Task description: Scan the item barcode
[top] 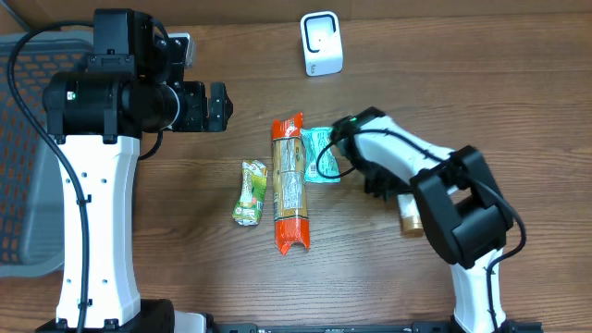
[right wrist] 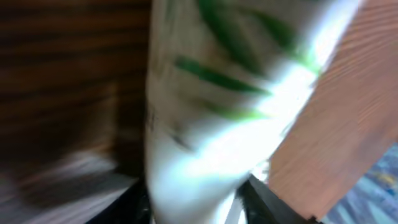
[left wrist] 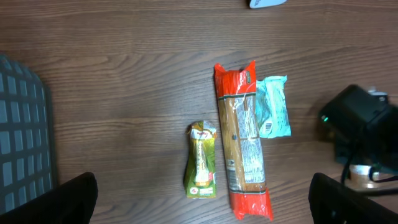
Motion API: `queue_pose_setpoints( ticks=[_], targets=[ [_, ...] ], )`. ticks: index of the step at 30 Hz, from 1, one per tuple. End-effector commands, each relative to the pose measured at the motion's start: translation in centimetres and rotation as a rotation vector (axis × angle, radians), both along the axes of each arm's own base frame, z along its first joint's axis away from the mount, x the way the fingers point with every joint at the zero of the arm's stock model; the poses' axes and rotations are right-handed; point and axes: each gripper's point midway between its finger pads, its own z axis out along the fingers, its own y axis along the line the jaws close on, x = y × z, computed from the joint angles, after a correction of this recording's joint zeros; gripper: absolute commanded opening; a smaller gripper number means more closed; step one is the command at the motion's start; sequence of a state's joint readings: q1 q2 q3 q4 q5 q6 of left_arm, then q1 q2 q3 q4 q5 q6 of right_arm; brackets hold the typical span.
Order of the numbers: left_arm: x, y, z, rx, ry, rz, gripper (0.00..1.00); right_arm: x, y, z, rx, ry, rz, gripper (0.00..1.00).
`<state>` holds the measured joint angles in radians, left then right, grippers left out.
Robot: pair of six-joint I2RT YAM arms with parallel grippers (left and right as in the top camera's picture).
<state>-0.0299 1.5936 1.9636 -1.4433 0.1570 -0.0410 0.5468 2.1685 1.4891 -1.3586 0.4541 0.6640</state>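
A teal-and-white packet [top: 319, 154] [left wrist: 272, 106] lies on the table against the right side of a long orange package [top: 289, 182] [left wrist: 242, 140]. A green pouch [top: 250, 192] [left wrist: 201, 160] lies left of that package. My right gripper [top: 344, 148] is at a white tube to the packet's right. In the blurred right wrist view the tube [right wrist: 211, 112] fills the space between the dark fingers of the right gripper [right wrist: 193, 199]; grip unclear. My left gripper [top: 215, 106] [left wrist: 202, 190] hangs wide open above the items, holding nothing. The white scanner [top: 321, 43] stands at the back.
A grey mesh basket [top: 23, 157] [left wrist: 22, 137] sits at the left edge. A brown item [top: 410, 215] lies partly under the right arm. The scanner's base [left wrist: 267, 3] shows at the top of the left wrist view.
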Motion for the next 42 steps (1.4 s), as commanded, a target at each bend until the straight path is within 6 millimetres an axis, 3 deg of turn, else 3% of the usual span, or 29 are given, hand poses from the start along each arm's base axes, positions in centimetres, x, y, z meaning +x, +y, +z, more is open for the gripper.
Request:
queue_pose_setpoints(
  ticks=[1, 3, 9, 12, 15, 17, 19, 21, 24, 27, 31, 36, 42],
  targets=[
    [0.1, 0.2, 0.0, 0.013, -0.008, -0.014, 1.0, -0.8, 5.3, -1.2, 0.215, 0.038, 0.021, 0.61],
    [0.1, 0.2, 0.0, 0.013, -0.008, -0.014, 0.99, -1.2, 7.1, -1.6, 0.273, 0.04, 0.033, 0.72],
    [0.1, 0.2, 0.0, 0.013, -0.008, -0.014, 0.99, -1.6, 10.8, -0.9, 0.427, 0.085, 0.051, 0.77],
    [0.1, 0.2, 0.0, 0.013, -0.007, -0.014, 1.0, -0.7, 13.1, 1.8, 0.569, 0.097, 0.1, 0.76],
    [0.1, 0.2, 0.0, 0.013, -0.008, -0.014, 1.0, 1.2, 13.9, 6.2, 0.677, 0.027, 0.126, 0.75],
    [0.1, 0.2, 0.0, 0.013, -0.008, -0.014, 1.0, 2.7, 13.2, 9.8, 0.731, -0.056, 0.113, 0.76],
    [0.1, 0.2, 0.0, 0.013, -0.008, -0.014, 1.0, 4.0, 11.1, 13.5, 0.793, -0.147, 0.067, 0.82],
    [0.1, 0.2, 0.0, 0.013, -0.008, -0.014, 1.0, 4.5, 8.7, 15.4, 0.824, -0.187, 0.003, 0.88],
    [0.1, 0.2, 0.0, 0.013, -0.007, -0.014, 1.0, 4.6, 5.5, 16.3, 0.879, -0.164, -0.038, 0.94],
    [0.1, 0.2, 0.0, 0.013, -0.008, -0.014, 1.0, 4.1, 4.0, 15.7, 0.981, -0.096, -0.011, 0.95],
    [0.1, 0.2, 0.0, 0.013, -0.007, -0.014, 1.0, 2.7, 1.7, 11.7, 1.0, -0.021, -0.031, 0.95],
    [0.1, 0.2, 0.0, 0.013, -0.008, -0.014, 1.0, 0.6, 0.5, 6.3, 0.991, 0.03, -0.082, 0.93],
    [0.1, 0.2, 0.0, 0.013, -0.008, -0.014, 0.99, -0.3, -0.1, 3.2, 0.971, 0.03, -0.09, 0.87]
  ],
)
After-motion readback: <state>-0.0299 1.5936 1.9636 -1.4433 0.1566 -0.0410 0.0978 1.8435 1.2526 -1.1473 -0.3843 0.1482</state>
